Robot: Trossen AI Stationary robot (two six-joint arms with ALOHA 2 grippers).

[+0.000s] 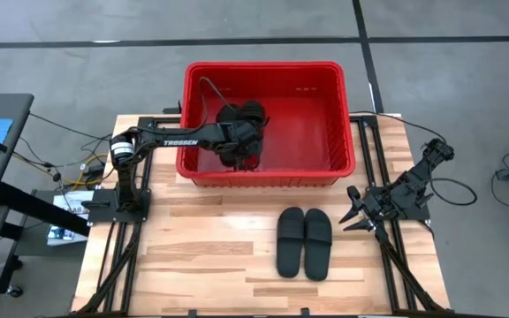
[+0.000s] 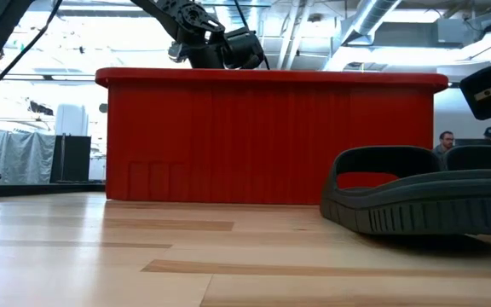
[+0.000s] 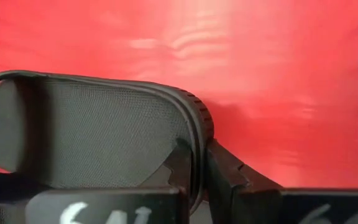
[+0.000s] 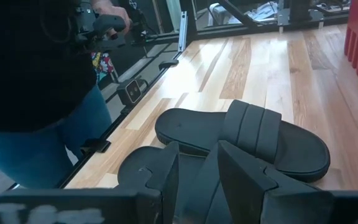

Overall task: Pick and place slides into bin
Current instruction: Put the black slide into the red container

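Red plastic walls of the bin (image 1: 343, 132) stood at the far side of the wooden table (image 1: 201, 256), its ribbed near wall filling most of the low view. The left gripper (image 1: 247, 137) reached inside it over the left half of the floor, fingers clamped on the edge of a slide (image 3: 92, 137), whose textured sole faced the wrist camera. Dark slide shapes lay under and around that gripper, so the count inside the bin could not be made out.

Two more slides (image 1: 305, 242) lay side by side on the table just in front of the bin, soles down, straps up, touching each other. The right gripper (image 1: 353, 215) waited near the table's right edge, just beside that pair, fingers apart and holding nothing.

Beyond the table, a person (image 4: 36, 93) in dark top and blue trousers stood close by.
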